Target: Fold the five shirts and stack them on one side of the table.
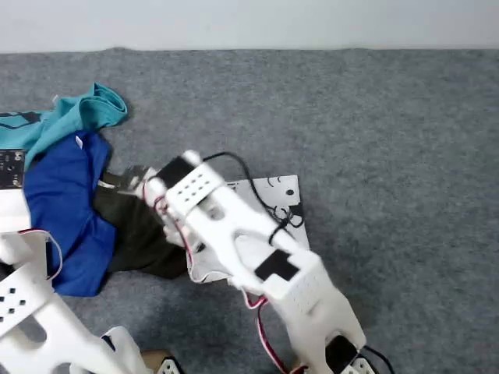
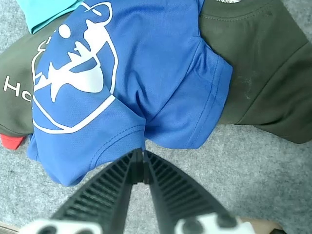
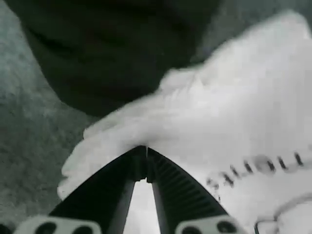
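Fingers (image 3: 114,195) of right gripper (image 3: 146,168) pinch white shirt (image 3: 234,97), dark lettering — left gripper (image 2: 143,163) closed at blue shirt (image 2: 156,73), white graphic.

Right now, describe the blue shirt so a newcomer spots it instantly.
On the grey table, look to the high view's left edge. The blue shirt lies there between a teal shirt and a dark olive shirt. It alone is bright blue with a big round white graphic.
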Robot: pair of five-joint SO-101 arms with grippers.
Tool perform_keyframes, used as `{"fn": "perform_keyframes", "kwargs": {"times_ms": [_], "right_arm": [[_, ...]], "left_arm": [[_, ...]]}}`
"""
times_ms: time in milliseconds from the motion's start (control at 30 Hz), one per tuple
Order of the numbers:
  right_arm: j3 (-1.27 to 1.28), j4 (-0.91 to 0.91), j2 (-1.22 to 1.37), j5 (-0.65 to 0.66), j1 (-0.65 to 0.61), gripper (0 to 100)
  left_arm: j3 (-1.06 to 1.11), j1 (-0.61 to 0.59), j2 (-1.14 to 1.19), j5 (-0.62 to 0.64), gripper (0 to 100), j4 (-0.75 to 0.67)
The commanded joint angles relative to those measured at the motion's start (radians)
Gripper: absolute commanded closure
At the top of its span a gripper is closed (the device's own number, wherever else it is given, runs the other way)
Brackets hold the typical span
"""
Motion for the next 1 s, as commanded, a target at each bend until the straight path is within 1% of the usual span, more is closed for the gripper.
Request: {"fn": "perform_keyframes", "kwargs": {"times_ms": [0,200,267,433,533,633,833,967], "right_arm": [[-0.078,-0.019,-0.010,-0.009,-0.021,99.0],[-0.313,0.177,-0.010,-0.009,0.067,99.0],[-0.345,0.186,-0.019,-0.015,0.110,99.0],[-0.334,0.185,-0.111,-0.028,0.229,99.0],[-0.258,0.186,-0.191,-0.100,0.302,99.0],[-0.103,0.186,-0.312,-0.173,0.349,99.0],[0.157,0.183,-0.529,-0.430,0.387,99.0],[0.307,0.179,-0.559,-0.609,0.389,99.0]], "left_arm": [[-0.005,0.003,-0.018,0.008,99,-0.011],[-0.008,0.006,-0.018,0.008,99,0.006],[-0.008,0.006,-0.018,0.008,99,0.005],[-0.012,0.005,-0.018,0.008,99,0.011],[-0.027,0.003,-0.020,0.008,99,0.026],[-0.028,0.003,-0.020,0.008,99,0.026],[-0.018,0.003,-0.020,0.008,99,0.026],[-0.016,0.003,-0.018,0.008,99,0.026]]}}
